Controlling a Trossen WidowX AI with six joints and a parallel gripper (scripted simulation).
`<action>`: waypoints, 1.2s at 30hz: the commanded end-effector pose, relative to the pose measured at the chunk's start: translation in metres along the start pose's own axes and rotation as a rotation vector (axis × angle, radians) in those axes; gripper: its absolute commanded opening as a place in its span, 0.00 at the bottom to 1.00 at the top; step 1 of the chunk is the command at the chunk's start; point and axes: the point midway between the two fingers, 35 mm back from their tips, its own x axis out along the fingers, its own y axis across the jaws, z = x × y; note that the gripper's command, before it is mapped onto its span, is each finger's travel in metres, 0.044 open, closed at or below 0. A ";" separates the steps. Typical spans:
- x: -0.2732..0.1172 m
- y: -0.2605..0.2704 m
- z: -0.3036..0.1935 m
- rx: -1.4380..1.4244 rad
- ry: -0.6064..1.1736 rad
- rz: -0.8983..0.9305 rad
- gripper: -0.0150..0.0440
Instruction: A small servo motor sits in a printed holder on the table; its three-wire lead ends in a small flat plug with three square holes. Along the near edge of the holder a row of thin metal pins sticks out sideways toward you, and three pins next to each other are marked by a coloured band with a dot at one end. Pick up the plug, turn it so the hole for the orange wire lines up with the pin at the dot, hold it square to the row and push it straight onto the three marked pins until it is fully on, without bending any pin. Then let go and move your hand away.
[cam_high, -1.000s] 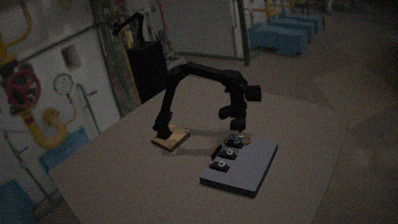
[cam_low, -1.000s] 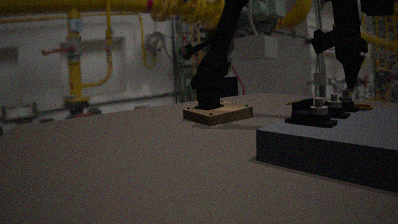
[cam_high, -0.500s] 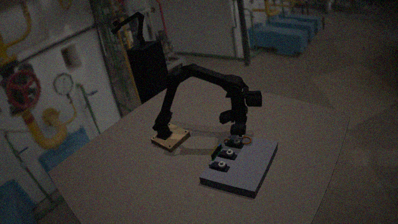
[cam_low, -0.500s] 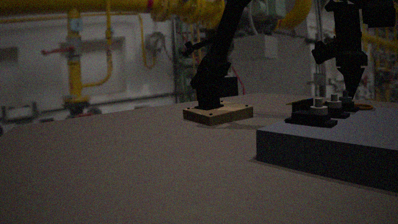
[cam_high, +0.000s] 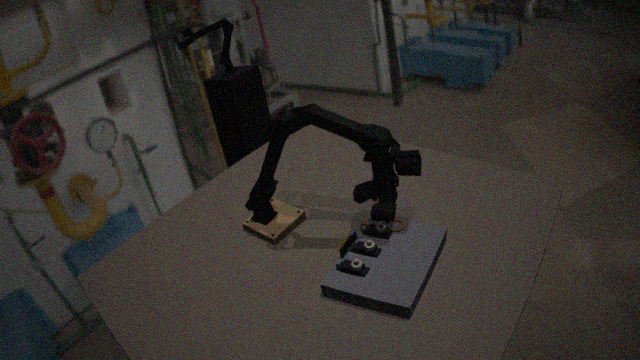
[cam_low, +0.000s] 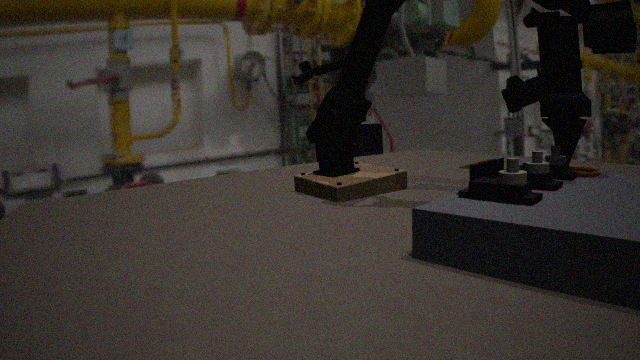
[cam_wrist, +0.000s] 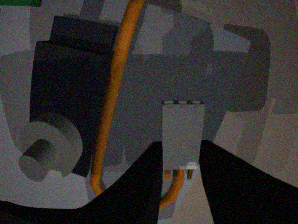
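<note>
The plug (cam_wrist: 182, 125), a small pale block, lies between the fingertips in the wrist view; its wires leave the end nearest me, and its other end points away. My gripper (cam_wrist: 180, 148) (cam_high: 383, 221) (cam_low: 566, 168) points down and is shut on the plug's sides, low beside the far servo (cam_high: 378, 231) (cam_wrist: 75, 85). The orange lead (cam_wrist: 111, 100) (cam_high: 402, 225) (cam_low: 589, 171) loops round beside that servo. A dark upright strip (cam_high: 347, 244) with a yellow-green edge stands at the holder's arm-side edge. Its pins, coloured band and dot cannot be made out.
The grey holder block (cam_high: 400, 270) (cam_low: 500, 250) carries two more servos with pale round horns, the middle one (cam_high: 367, 247) and the front one (cam_high: 354, 267). The arm's wooden base (cam_high: 287, 220) (cam_low: 370, 187) stands left of the block. The scene is dim.
</note>
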 end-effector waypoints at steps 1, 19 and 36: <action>0.001 0.001 0.000 0.003 0.002 0.003 0.27; -0.057 0.000 0.000 0.003 0.002 0.003 0.25; -0.063 0.015 0.024 -0.457 -0.001 0.004 0.25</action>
